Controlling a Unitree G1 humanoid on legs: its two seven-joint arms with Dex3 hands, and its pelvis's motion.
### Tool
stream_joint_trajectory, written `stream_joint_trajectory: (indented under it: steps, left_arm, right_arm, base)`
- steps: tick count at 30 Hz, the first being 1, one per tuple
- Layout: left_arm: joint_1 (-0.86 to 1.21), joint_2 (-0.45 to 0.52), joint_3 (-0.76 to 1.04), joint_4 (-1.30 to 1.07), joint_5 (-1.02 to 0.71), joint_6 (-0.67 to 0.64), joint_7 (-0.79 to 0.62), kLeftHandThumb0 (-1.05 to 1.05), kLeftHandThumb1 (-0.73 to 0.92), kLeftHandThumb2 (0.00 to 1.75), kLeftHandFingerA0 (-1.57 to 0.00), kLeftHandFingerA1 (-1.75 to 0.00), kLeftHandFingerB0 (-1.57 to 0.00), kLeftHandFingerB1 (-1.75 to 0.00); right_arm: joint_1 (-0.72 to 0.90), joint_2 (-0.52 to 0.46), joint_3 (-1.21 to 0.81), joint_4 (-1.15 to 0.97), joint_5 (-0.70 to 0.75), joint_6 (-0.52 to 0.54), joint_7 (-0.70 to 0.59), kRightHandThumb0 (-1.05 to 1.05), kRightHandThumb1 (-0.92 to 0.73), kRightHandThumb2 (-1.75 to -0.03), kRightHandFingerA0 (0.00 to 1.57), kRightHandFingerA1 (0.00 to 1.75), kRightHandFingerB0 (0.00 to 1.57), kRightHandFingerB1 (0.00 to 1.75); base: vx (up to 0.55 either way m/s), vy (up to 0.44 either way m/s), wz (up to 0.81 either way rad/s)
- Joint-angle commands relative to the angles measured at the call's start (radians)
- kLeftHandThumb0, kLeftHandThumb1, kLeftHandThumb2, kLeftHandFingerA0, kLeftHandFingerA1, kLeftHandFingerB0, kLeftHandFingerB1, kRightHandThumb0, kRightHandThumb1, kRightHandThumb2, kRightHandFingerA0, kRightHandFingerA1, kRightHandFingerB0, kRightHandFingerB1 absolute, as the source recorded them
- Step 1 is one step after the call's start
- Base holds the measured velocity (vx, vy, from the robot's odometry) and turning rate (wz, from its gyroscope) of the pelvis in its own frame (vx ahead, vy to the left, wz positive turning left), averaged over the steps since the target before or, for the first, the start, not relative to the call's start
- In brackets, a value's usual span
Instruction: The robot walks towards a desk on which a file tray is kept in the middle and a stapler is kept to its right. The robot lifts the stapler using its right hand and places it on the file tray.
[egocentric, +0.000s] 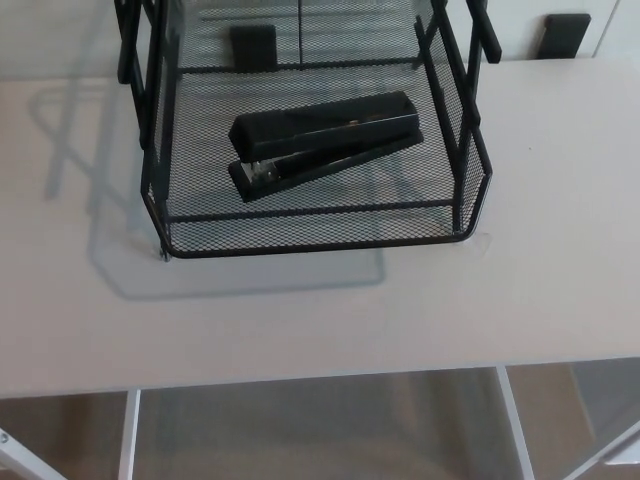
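Head view: a black stapler (325, 143) lies flat on the mesh bottom shelf of the file tray (310, 247), which stands midway along the pale table (300, 320), toward its far edge. The stapler's long axis runs nearly parallel to the table's front edge, its right end angled slightly farther back. Neither the left hand nor the right hand shows, so whether they are spread or closed, or which is nearer, cannot be told; the placing looks done.

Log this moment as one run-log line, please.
tray: on desk | stapler: lying in tray | hands: not in view | step: placement looks done
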Motion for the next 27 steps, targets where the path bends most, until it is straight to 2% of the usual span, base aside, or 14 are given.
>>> stream_joint_trajectory:
  steps: [1, 3, 4, 7, 8, 9, 10, 11, 20, 21, 23, 25, 26, 27]
  left_arm:
    - [0.048, 0.017, 0.029, -0.054, -0.004, 0.034, 0.032, -0.76, 0.92, 0.72, -0.24, -0.72, -0.19, -0.45]
    - [0.046, 0.018, 0.029, -0.044, -0.005, 0.024, 0.028, -0.76, 0.92, 0.71, -0.21, -0.62, -0.18, -0.41]
    - [0.042, 0.013, 0.047, -0.021, -0.029, 0.006, 0.012, -0.75, 0.92, 0.69, -0.15, -0.47, -0.12, -0.35]
    - [0.017, 0.005, 0.042, 0.038, -0.019, -0.013, 0.027, -0.75, 0.92, 0.69, -0.2, -0.5, -0.16, -0.36]
    - [0.026, 0.013, 0.024, 0.008, 0.001, 0.004, 0.025, -0.75, 0.76, 1.06, -0.23, -0.6, -0.15, -0.49]
    - [0.03, 0.017, 0.017, -0.004, 0.01, 0.011, 0.024, -0.75, 0.76, 1.06, -0.23, -0.6, -0.15, -0.49]
    - [0.026, 0.016, 0.019, 0.003, 0.008, 0.007, 0.024, -0.76, 0.92, 0.72, -0.23, -0.51, -0.17, -0.38]
    - [0.022, 0.015, 0.022, 0.01, 0.004, 0.002, 0.02, -0.78, 0.92, 0.71, -0.21, -0.5, -0.16, -0.37]
    - [0.049, 0.019, 0.026, -0.052, 0.006, 0.02, 0.009, -0.77, 0.92, 0.73, -0.23, -0.54, -0.16, -0.38]
    - [0.061, 0.021, 0.031, -0.072, 0.0, 0.024, 0.002, -0.78, 0.92, 0.72, -0.21, -0.52, -0.15, -0.36]
    - [0.059, 0.02, 0.026, -0.07, 0.007, 0.027, 0.011, -0.79, 0.91, 0.73, -0.23, -0.52, -0.16, -0.37]
    - [0.056, 0.022, 0.026, -0.077, 0.005, 0.047, 0.001, -0.77, 0.92, 0.72, -0.22, -0.51, -0.16, -0.37]
    - [0.042, 0.023, 0.011, -0.03, 0.025, 0.0, 0.018, -0.76, 0.78, 1.09, -0.26, -0.63, -0.15, -0.49]
    - [0.041, 0.023, 0.014, -0.034, 0.019, 0.014, 0.011, -0.79, 0.92, 0.74, -0.25, -0.6, -0.16, -0.41]
  right_arm:
    - [0.068, 0.104, -0.043, -0.048, 0.119, 0.305, -0.125, -0.76, -0.63, -0.62, 0.29, 1.06, 0.0, 0.37]
    - [0.059, 0.109, -0.058, -0.045, 0.149, 0.317, -0.129, -0.71, -0.57, -0.61, 0.12, 1.14, 0.0, 0.5]
    - [0.059, 0.096, -0.057, -0.022, 0.172, 0.339, -0.107, -0.7, -0.33, -0.87, 0.14, 0.75, 0.0, 0.57]
    - [0.066, 0.072, -0.055, 0.034, 0.213, 0.323, -0.092, -0.7, -0.45, -0.73, 0.15, 0.82, 0.0, 0.49]
    - [0.06, 0.07, -0.068, 0.04, 0.245, 0.352, -0.077, -0.59, -0.44, -0.56, 0.0, 1.03, 0.0, 0.57]
    - [0.059, 0.068, -0.071, 0.042, 0.263, 0.366, -0.072, -0.59, -0.44, -0.56, 0.0, 1.03, 0.0, 0.57]
    - [0.062, 0.06, -0.058, 0.051, 0.258, 0.363, -0.072, -0.62, -0.46, -0.53, 0.05, 0.89, 0.0, 0.56]
    - [0.07, 0.048, -0.033, 0.064, 0.243, 0.36, -0.068, -0.63, -0.3, -0.8, 0.08, 0.71, 0.01, 0.53]
    - [0.116, 0.006, 0.049, 0.103, 0.33, 0.328, -0.057, -0.59, -0.3, -0.79, 0.07, 0.7, 0.01, 0.56]
    - [0.126, -0.011, 0.066, 0.125, 0.336, 0.316, -0.042, -0.61, -0.46, -0.52, 0.05, 0.87, 0.0, 0.6]
    - [0.134, -0.016, 0.079, 0.119, 0.352, 0.323, -0.051, -0.66, -0.34, -0.65, 0.11, 0.79, 0.0, 0.59]
    - [0.143, -0.019, 0.097, 0.103, 0.37, 0.341, -0.078, -0.63, -0.4, -0.58, 0.1, 0.82, 0.0, 0.63]
    - [0.149, -0.019, 0.108, 0.092, 0.374, 0.346, -0.088, -0.6, -0.31, -0.77, 0.09, 0.7, 0.02, 0.58]
    - [0.164, -0.025, 0.129, 0.062, 0.371, 0.372, -0.082, -0.59, -0.46, -0.53, 0.04, 0.93, 0.0, 0.61]
  base:
    - [0.0, 0.0, 0.0]
    - [0.0, 0.0, 0.0]
    - [0.0, 0.0, 0.0]
    - [0.0, 0.0, 0.0]
    - [0.0, 0.0, 0.0]
    - [0.0, 0.0, 0.0]
    - [0.0, 0.0, 0.0]
    - [0.0, 0.0, 0.0]
    - [0.0, 0.0, 0.0]
    - [0.0, 0.0, 0.0]
    - [0.0, 0.0, 0.0]
    - [0.0, 0.0, 0.0]
    - [0.0, 0.0, 0.0]
    - [0.0, 0.0, 0.0]
